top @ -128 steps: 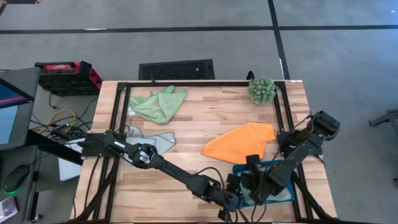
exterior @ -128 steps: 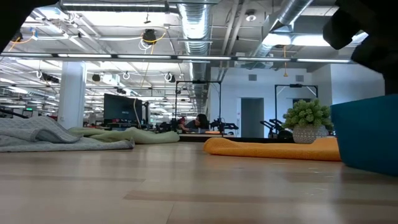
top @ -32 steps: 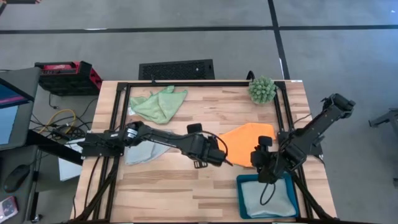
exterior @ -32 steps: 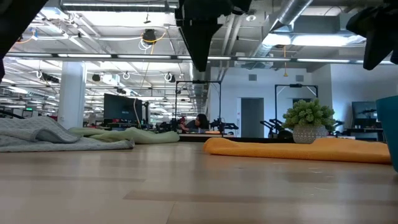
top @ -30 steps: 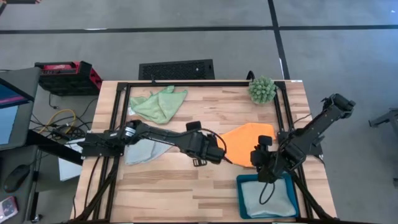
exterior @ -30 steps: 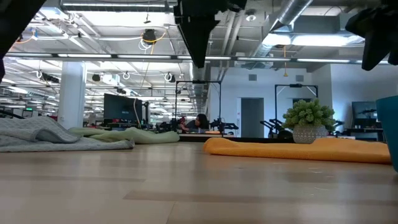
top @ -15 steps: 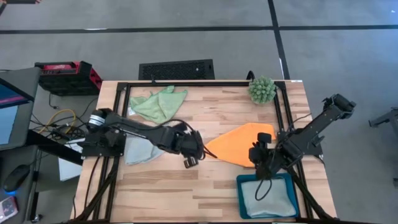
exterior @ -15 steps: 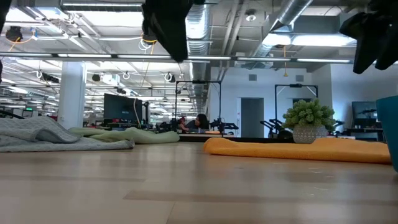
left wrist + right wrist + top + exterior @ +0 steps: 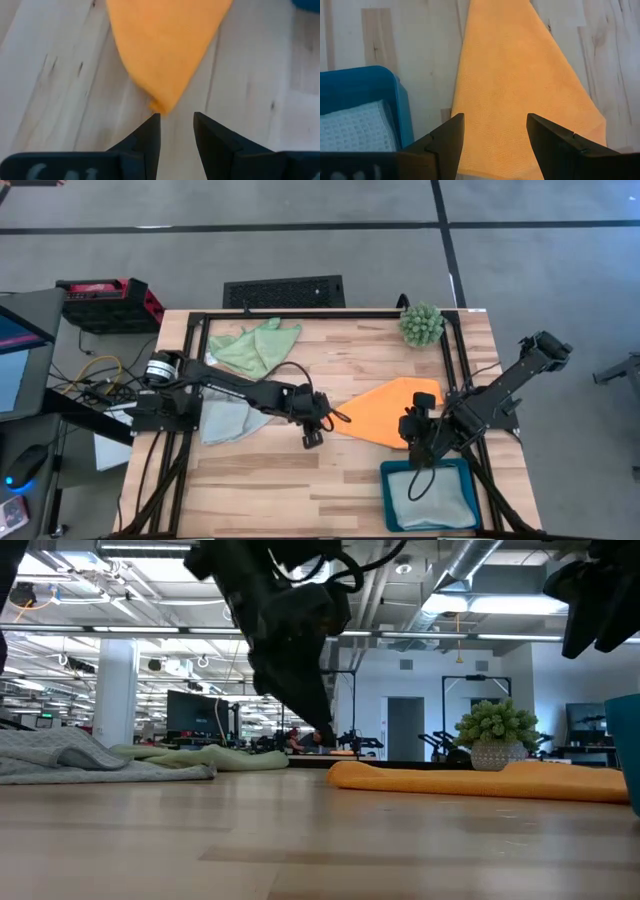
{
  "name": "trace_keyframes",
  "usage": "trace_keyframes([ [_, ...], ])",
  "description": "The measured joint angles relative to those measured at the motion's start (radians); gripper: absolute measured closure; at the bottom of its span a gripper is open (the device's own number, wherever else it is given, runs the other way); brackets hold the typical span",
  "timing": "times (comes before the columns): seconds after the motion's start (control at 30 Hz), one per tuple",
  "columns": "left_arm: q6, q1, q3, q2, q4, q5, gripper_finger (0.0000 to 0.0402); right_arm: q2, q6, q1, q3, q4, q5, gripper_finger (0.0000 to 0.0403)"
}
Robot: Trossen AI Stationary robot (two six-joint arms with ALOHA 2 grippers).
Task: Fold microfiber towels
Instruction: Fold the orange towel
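Note:
An orange towel (image 9: 392, 408) lies flat on the wooden table, right of centre, with one pointed corner (image 9: 159, 104) toward the table's left. My left gripper (image 9: 328, 420) hangs low at that corner, slanting down. It is open, its fingertips (image 9: 152, 125) just short of the tip, with nothing between them. My right gripper (image 9: 410, 442) hovers part open over the towel's near right part (image 9: 510, 75), well above it in the low view (image 9: 600, 600). A light green towel (image 9: 255, 346) lies at the far left and a blue-grey one (image 9: 225, 420) at the left.
A teal tray (image 9: 386, 480) at the near right holds a pale folded towel (image 9: 430, 498). A spiky green ball plant (image 9: 421, 325) stands at the far right corner. A black frame (image 9: 300, 313) runs along the table's edges. Bare wood lies in the near middle.
My left gripper has drawn back toward the table's left and stayed low over the table. It has tipped from pointing straight down to a slant. It now stands at the orange towel's left corner, and the towel has not moved.

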Motion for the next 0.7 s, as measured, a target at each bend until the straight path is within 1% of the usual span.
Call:
trace_keyframes([
  [0.1, 0.015, 0.02, -0.066, 0.001, 0.121, 0.062, 0.0294, 0.0, 0.0, 0.0, 0.0, 0.0, 0.016, 0.0163],
  [0.17, 0.016, 0.032, -0.103, 0.003, 0.179, 0.083, 0.0294, 0.0, 0.0, 0.0, 0.0, 0.0, 0.018, 0.0163],
  [0.33, -0.004, 0.053, -0.18, 0.003, 0.268, 0.087, 0.0294, 0.0, 0.0, 0.0, 0.0, 0.0, 0.022, 0.0163],
  [0.47, -0.005, 0.052, -0.229, 0.003, 0.371, 0.088, 0.0294, 0.0, 0.0, 0.0, 0.0, 0.0, 0.025, 0.0163],
  [0.57, -0.011, 0.051, -0.246, 0.008, 0.411, 0.106, 0.0294, 0.0, 0.0, 0.0, 0.0, 0.0, 0.025, 0.0163],
  [0.67, -0.02, 0.052, -0.249, 0.039, 0.425, 0.107, 0.0294, 0.0, 0.0, 0.0, 0.0, 0.001, 0.025, 0.0163],
  [0.7, -0.02, 0.052, -0.249, 0.057, 0.462, 0.111, 0.0294, 0.0, 0.0, 0.0, 0.0, 0.002, 0.025, 0.0163],
])
